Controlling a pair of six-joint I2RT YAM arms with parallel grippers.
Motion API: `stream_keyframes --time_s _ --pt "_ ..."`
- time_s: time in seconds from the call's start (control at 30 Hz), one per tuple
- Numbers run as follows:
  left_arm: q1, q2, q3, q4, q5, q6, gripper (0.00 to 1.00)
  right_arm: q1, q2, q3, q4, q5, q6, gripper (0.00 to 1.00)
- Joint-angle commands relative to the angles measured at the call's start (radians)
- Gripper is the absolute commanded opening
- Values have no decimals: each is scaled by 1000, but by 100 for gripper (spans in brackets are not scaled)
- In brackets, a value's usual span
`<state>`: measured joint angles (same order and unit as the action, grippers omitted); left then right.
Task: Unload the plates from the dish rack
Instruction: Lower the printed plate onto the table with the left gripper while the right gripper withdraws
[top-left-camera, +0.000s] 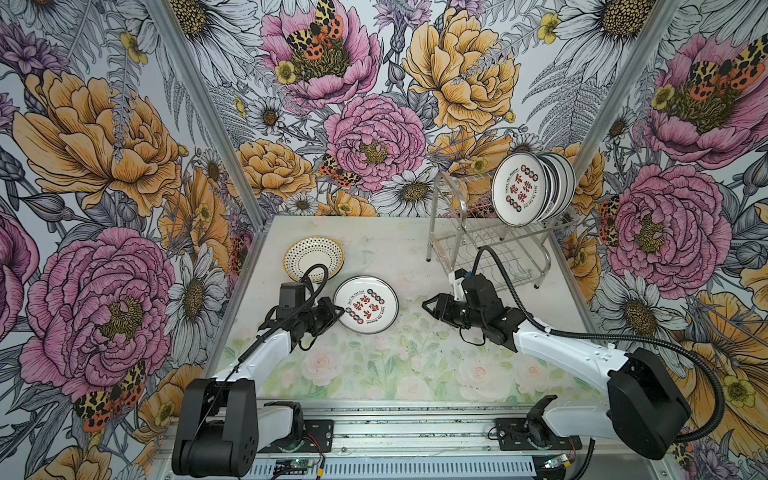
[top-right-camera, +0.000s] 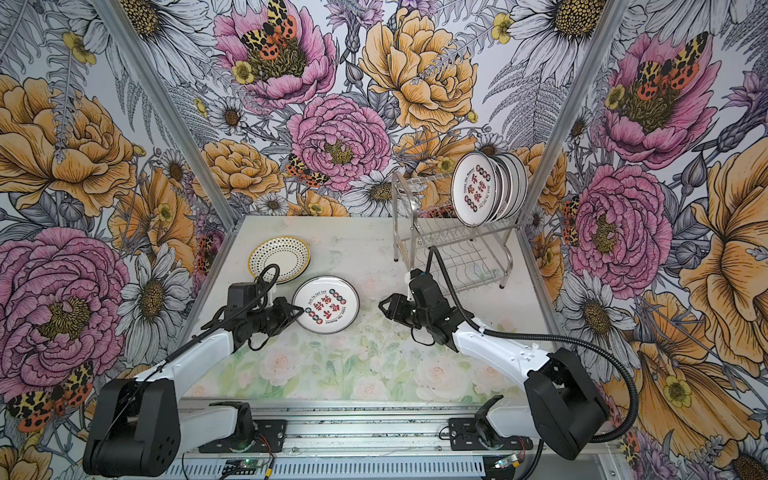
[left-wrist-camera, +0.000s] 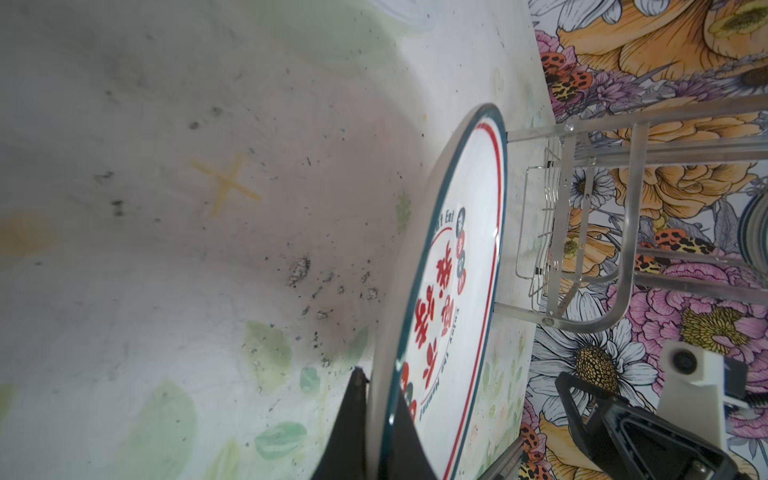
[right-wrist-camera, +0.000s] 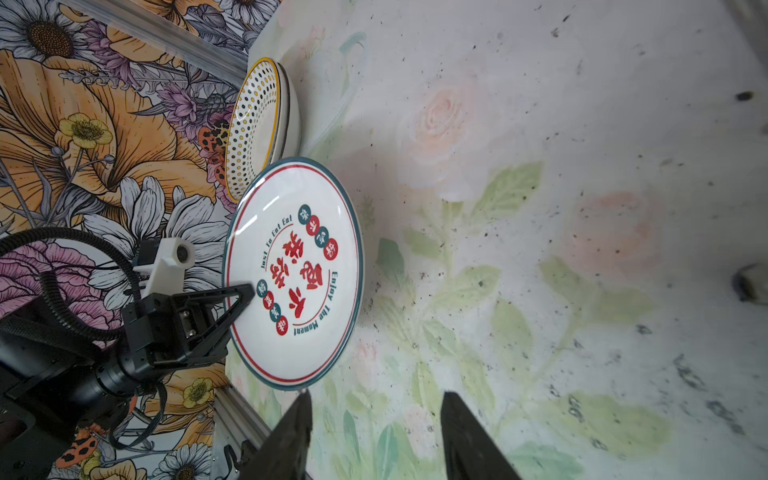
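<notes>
The left gripper (top-left-camera: 338, 311) is closed on the left rim of a white plate (top-left-camera: 365, 305), which is held roughly flat and face up over the middle of the table (top-left-camera: 374, 374). In the left wrist view its rim is seen pinched between the two black fingers (left-wrist-camera: 399, 432). Whether the plate's far edge touches the table cannot be told.

On this plate, "Just To Eat Eat" and "Enjoy The Moment" can be read in the right wrist view (right-wrist-camera: 295, 274), set around large red characters. Two rows of small teal and red discs are also printed there; their white characters are too small to read. The rim is edged in dark teal with a red ring inside.

The right gripper (top-left-camera: 428, 307) is held just right of the plate, its jaws parted and nothing between them.

A yellow-rimmed dotted plate (top-left-camera: 313, 257) is laid flat behind the left gripper. The dish rack (top-left-camera: 486, 253) is placed at the far right corner. On its upper tier the remaining plates (top-left-camera: 561, 183) are stood on edge. The same red-character design is shown on the front plate (top-left-camera: 521, 189).

A yellow cross (left-wrist-camera: 226, 187) is marked on the table.
</notes>
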<state>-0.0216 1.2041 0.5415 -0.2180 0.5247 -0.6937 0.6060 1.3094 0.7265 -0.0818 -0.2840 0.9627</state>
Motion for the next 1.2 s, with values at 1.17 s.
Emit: stream_keyframes --time_s 1.17 --pt "174 73 -39 -95 -206 37 5 49 32 165 -54 -1 -160 55"
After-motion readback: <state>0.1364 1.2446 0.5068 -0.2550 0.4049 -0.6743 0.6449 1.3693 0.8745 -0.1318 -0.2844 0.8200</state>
